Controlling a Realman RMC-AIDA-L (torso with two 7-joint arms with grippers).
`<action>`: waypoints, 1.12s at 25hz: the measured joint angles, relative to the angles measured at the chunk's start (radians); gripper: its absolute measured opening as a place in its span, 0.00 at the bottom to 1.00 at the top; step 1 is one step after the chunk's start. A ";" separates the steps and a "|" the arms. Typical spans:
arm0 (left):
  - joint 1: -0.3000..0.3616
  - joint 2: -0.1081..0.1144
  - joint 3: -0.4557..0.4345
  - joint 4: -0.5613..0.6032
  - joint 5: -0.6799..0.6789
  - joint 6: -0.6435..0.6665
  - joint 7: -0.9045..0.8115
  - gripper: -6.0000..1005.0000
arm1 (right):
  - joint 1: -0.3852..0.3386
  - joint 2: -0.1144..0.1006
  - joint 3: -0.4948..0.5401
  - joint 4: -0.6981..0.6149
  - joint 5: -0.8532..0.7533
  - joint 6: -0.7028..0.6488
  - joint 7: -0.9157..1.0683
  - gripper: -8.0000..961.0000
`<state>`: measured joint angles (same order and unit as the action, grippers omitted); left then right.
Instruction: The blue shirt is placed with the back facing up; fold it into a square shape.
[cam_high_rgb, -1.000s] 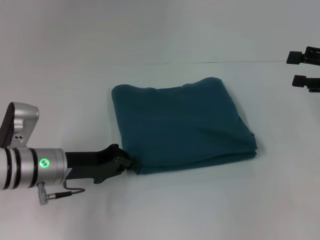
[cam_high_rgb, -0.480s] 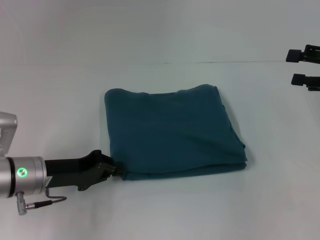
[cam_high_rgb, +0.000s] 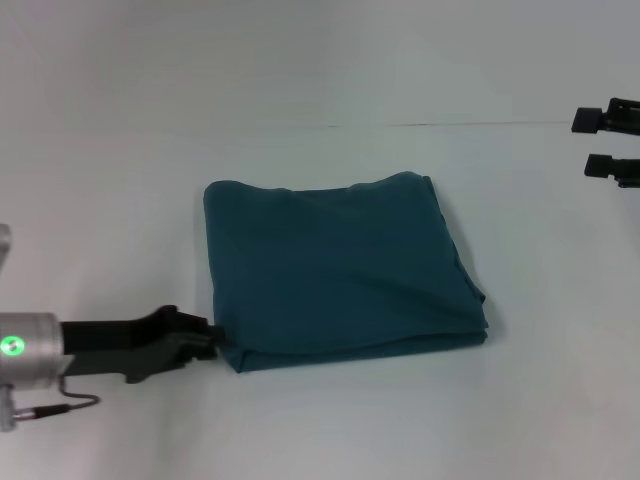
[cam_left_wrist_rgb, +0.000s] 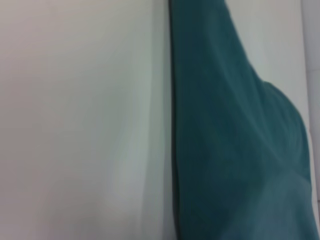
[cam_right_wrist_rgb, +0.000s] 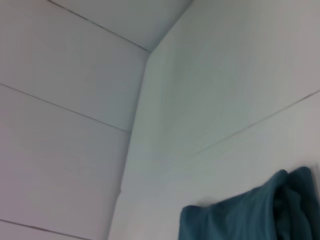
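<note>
- Table (cam_high_rgb: 330, 420): plain white, matte top; fills most of the head view.
- Thin dark seam (cam_high_rgb: 420, 124) crosses the table's far part, roughly straight, side to side.
- Beyond the seam, more pale surface (cam_high_rgb: 300, 60), same tone as the table; wall or further tabletop, cannot tell.
- Right wrist view: pale panels (cam_right_wrist_rgb: 75, 100) with thin dark joint lines, beyond the table.

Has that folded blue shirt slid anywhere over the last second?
Yes. The blue shirt has slid toward the robot's left and slightly nearer, away from the parked right gripper, with the left gripper at its near-left corner.
</note>
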<state>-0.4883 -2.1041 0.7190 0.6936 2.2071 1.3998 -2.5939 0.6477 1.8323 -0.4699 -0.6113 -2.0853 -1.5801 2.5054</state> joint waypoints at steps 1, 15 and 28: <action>0.004 0.004 -0.013 0.011 0.005 0.014 0.005 0.14 | -0.001 -0.001 -0.006 -0.001 -0.002 0.000 -0.001 0.92; 0.009 0.047 -0.203 0.191 0.034 0.332 0.517 0.60 | -0.035 0.007 -0.159 -0.134 -0.167 -0.088 -0.336 0.92; -0.164 0.100 -0.049 0.196 0.174 0.457 0.597 0.94 | 0.021 0.123 -0.314 -0.130 -0.150 -0.221 -0.556 0.92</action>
<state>-0.6523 -2.0043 0.6699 0.8893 2.3811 1.8571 -1.9966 0.6685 1.9557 -0.7844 -0.7410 -2.2349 -1.8007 1.9499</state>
